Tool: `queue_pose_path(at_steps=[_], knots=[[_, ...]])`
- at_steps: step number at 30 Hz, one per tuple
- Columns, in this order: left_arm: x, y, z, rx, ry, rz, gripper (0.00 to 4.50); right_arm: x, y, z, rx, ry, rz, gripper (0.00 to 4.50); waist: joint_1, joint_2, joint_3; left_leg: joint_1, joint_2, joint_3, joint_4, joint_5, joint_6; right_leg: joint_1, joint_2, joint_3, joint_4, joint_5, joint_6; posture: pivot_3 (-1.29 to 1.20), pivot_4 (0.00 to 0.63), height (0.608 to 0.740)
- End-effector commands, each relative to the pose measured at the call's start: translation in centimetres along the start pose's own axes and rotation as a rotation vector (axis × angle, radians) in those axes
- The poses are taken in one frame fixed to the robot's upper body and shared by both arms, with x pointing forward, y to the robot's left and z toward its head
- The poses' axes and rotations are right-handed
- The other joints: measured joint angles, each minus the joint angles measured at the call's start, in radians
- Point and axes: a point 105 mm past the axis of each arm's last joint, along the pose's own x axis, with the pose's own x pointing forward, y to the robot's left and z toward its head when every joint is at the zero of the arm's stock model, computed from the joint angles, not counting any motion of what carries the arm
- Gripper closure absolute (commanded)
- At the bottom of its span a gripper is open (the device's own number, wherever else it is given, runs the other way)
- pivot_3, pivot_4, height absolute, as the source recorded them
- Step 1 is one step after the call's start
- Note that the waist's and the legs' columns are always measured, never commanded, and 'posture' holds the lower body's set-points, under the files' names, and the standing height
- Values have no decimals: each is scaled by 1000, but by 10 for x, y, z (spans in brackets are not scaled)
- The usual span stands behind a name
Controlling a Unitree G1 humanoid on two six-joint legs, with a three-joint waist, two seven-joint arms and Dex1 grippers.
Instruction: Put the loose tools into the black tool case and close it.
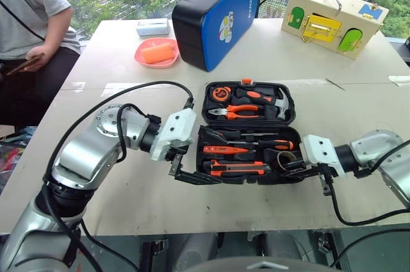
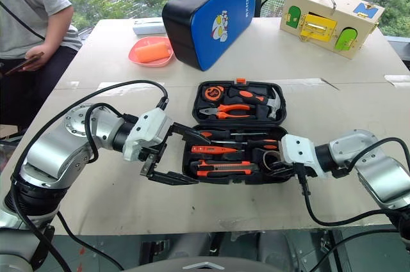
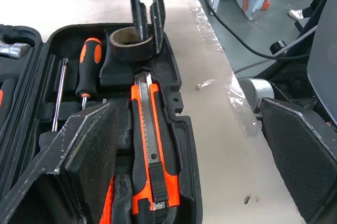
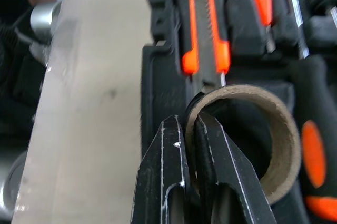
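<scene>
At the far left a person (image 1: 29,22) in a grey shirt sits beside the desk (image 1: 128,201), a pale, worn top with green trees showing through the window behind it. Toward the desk's far left edge lie a white box (image 1: 152,27) and a pink tray (image 1: 156,53) holding something orange. The left gripper (image 1: 182,168) hangs just off the left end of the black tool case (image 1: 248,132), its two black fingers spread wide with nothing between them. Behind it, a blue-and-black case (image 1: 214,13) stands upright near the far edge. The black tool case lies open near the middle of the desk's near edge: the hammer (image 1: 282,100), pliers (image 1: 236,111) and tape measure (image 1: 221,93) sit in the far half, and the slim orange screwdriver (image 1: 225,150), a black-and-orange-handled screwdriver (image 1: 272,144) and the orange-black utility knife (image 1: 238,169) lie in the recesses of the near half. At that half's right end the right gripper (image 4: 192,129) is clamped on the wall of the small dark tape roll (image 4: 258,134), one finger inside its cardboard core and one outside. At the desk's far right corner stands a wooden box (image 1: 333,19) with coloured latches.
</scene>
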Motion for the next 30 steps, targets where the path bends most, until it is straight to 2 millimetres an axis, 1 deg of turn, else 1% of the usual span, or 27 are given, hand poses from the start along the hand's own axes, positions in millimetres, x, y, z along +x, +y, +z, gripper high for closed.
queue_pose_path(at_steps=[1,10,14,17,27,30], knots=[[-5,0,9,52,-5,21,0,-3,3,-1,-40,30,19,4489,-1,0,0,0,0,0,0,0,0,0,0,0,0,0,0,0,150,735],[-4,5,12,64,-10,31,0,-4,7,1,-66,41,48,4489,1,0,0,0,0,0,0,0,0,0,0,0,0,0,0,0,150,735],[-3,7,13,68,-15,33,0,-9,16,4,-60,43,100,4489,2,0,0,0,0,0,0,0,0,0,0,0,0,0,0,0,150,735],[-3,9,13,73,-16,35,0,-12,18,4,-68,61,107,4489,1,0,0,-1,0,0,0,0,0,0,0,-1,-1,0,0,0,150,735],[-2,14,15,83,-28,43,0,-7,7,15,-70,26,40,4489,-1,0,0,-1,0,0,0,0,0,0,0,0,0,0,0,0,150,735],[-3,14,15,83,-28,44,0,-8,7,14,-53,37,48,4489,-1,0,0,-1,0,0,0,0,0,0,0,0,0,0,0,0,150,735]])
